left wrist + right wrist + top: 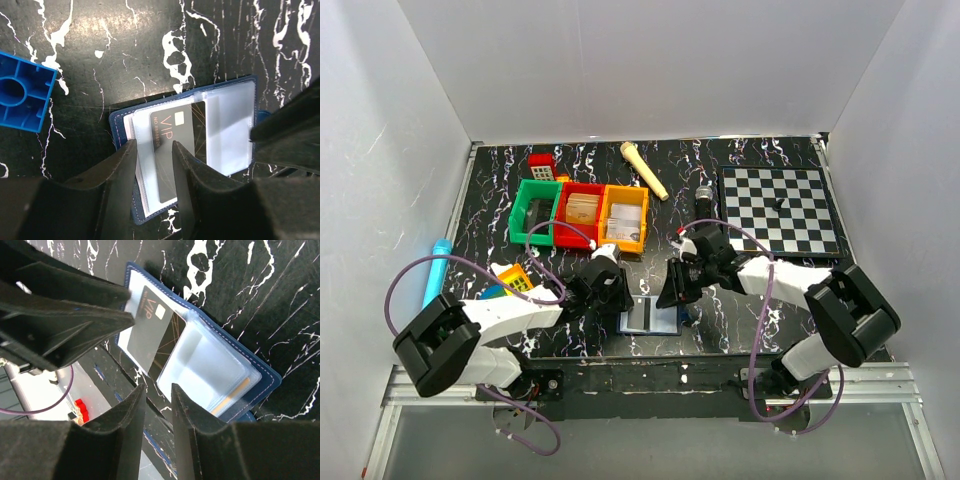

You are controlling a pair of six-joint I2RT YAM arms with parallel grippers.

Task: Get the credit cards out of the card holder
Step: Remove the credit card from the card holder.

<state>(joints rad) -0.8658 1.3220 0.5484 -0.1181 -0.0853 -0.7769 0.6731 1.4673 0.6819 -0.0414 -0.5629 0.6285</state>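
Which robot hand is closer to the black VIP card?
Left. The left gripper hangs right over the VIP card; the right gripper is off it, beside the card holder's clear-pocket half.

- A black table (760,150) with white squiggly lines on it.
- Three boxes in a row at 10 o'clock, touching: a green box (525,222), a red box (582,187) and an orange box (625,243). The red and orange ones have flat things inside.
- A small red toy house (541,165) at 11 o'clock, behind the green box.
- A pale stick (644,170) at 12 o'clock.
- A black microphone (704,203) at 1 o'clock.
- A checkered board (800,225) at 2 o'clock, with one tiny dark piece (781,203) on it.
- A light blue tube (437,270) at 9 o'clock, by the table's edge.
- A yellow toy (515,277) at 8 o'clock.
- A blue block (22,92) with a round hole, at 9 o'clock in the left wrist view.
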